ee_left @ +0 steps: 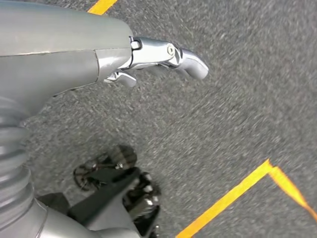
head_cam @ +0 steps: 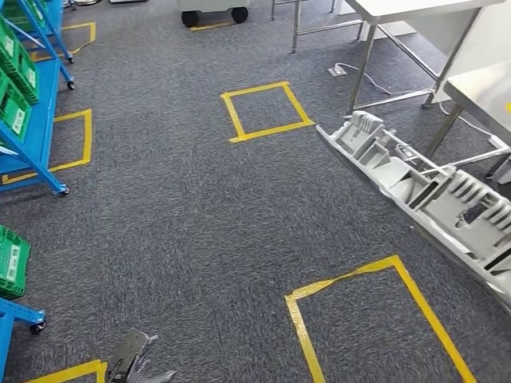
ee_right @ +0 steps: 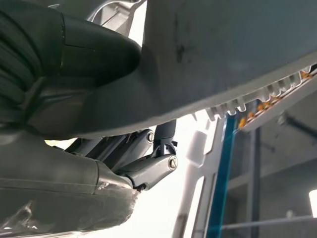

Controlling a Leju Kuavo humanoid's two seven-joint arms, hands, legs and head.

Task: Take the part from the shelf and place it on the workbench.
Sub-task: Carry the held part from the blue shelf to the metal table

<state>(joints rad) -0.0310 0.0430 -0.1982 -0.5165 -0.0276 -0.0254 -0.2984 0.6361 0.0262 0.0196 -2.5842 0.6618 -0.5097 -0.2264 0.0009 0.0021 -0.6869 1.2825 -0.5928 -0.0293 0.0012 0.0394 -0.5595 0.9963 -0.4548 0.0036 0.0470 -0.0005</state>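
One long grey ribbed plastic part (head_cam: pixel 421 187) is carried above the carpet, slanting across the right side, gripped by the right hand (ee_right: pixel 123 148), whose thumb and fingers clamp its edge. The left hand (ee_left: pixel 112 64) hangs low over the floor, holding nothing, fingers apart. Two steel workbenches (head_cam: pixel 421 9) stand ahead; blue shelf racks carry green bins (head_cam: pixel 15 76). Five yellow tape squares (head_cam: pixel 266 109) mark the carpet.
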